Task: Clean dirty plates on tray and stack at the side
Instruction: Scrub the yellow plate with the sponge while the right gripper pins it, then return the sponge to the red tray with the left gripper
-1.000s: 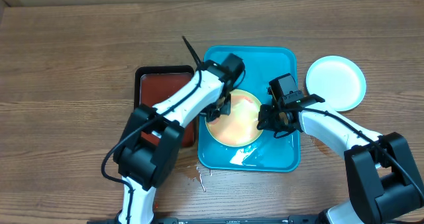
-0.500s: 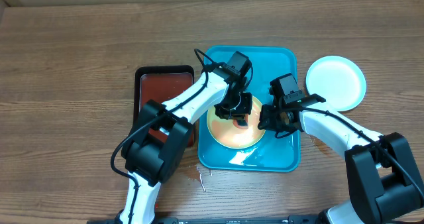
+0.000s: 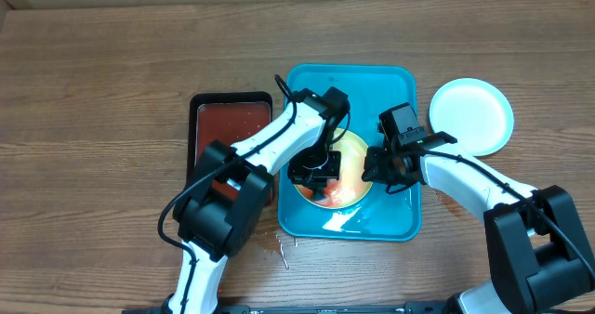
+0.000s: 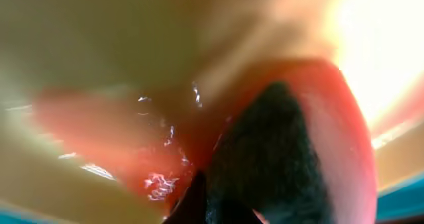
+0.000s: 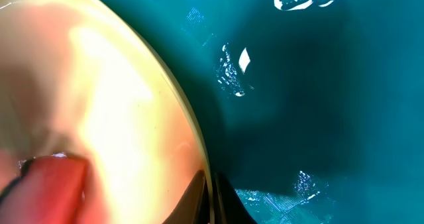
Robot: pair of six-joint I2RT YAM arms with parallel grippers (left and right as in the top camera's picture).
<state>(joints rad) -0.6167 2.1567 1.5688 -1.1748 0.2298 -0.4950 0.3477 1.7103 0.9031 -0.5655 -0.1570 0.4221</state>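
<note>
The right gripper [image 3: 379,172] grasps the plate [image 3: 351,186] at its right rim, close to the tray [image 3: 353,86] wall; the left gripper [image 3: 314,173] moves across the plate (its fingers' state I cannot tell).

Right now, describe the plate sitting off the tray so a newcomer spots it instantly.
Find the large rectangular turquoise plastic tray in the middle of the wooden table. Off its far right corner lies a round white plastic plate with a pale blue rim. Unlike the yellow-rimmed, red-smeared plate in the tray, it looks clean, with nothing over it.
</note>
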